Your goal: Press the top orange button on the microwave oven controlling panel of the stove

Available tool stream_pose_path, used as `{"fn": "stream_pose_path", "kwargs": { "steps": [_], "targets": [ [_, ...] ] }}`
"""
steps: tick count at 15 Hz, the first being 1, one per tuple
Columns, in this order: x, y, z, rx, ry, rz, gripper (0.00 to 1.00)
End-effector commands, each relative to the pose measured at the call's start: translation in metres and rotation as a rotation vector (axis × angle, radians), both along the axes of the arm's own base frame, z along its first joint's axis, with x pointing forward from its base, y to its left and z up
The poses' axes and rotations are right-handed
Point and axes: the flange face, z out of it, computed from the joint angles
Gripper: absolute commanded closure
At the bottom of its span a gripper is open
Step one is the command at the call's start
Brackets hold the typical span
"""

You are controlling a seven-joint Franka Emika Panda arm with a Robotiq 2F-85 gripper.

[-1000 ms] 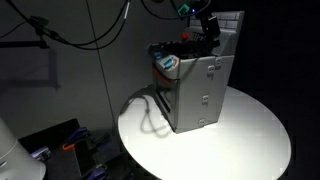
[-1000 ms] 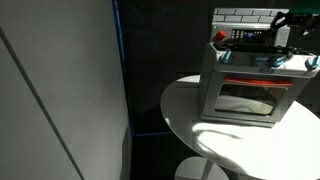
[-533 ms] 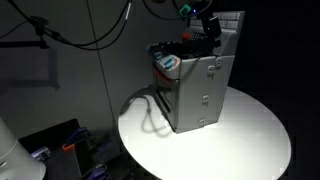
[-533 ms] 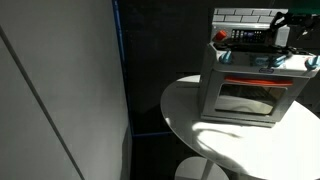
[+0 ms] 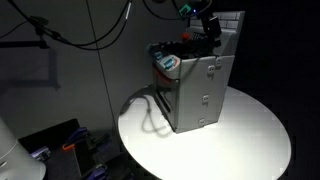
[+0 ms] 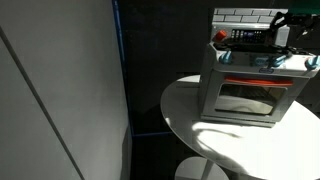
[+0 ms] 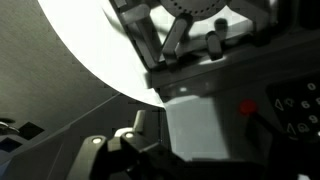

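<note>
The grey boxy stove [image 5: 203, 88] stands on a round white table [image 5: 240, 140]; its white tiled back [image 5: 232, 24] rises behind. It also shows in the exterior view from the oven door side [image 6: 248, 88]. My gripper [image 5: 208, 27] hovers over the stove top, close to the tiled back, and also shows at the frame edge [image 6: 291, 20]. In the wrist view the small dark microwave oven controlling panel [image 7: 298, 104] sits at the right with a red-orange button [image 7: 247, 107] on its left side. A dark gripper part lies just below that button. The jaws are open.
Colourful knobs and pieces [image 5: 168, 62] crowd the stove top. A dark wall panel [image 6: 60, 90] fills one side. Cables [image 5: 95, 30] hang above the table. The table edge drops off to dark floor and clutter [image 5: 70, 145].
</note>
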Motion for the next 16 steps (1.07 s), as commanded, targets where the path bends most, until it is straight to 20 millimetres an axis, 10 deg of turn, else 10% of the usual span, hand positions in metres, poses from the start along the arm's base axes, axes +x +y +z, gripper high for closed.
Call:
{"fn": "stream_pose_path", "kwargs": {
  "steps": [1, 16],
  "targets": [
    [0.008, 0.001, 0.012, 0.016, -0.027, -0.015, 0.0],
    [-0.003, 0.012, 0.027, 0.09, -0.037, -0.003, 0.0]
  ]
}}
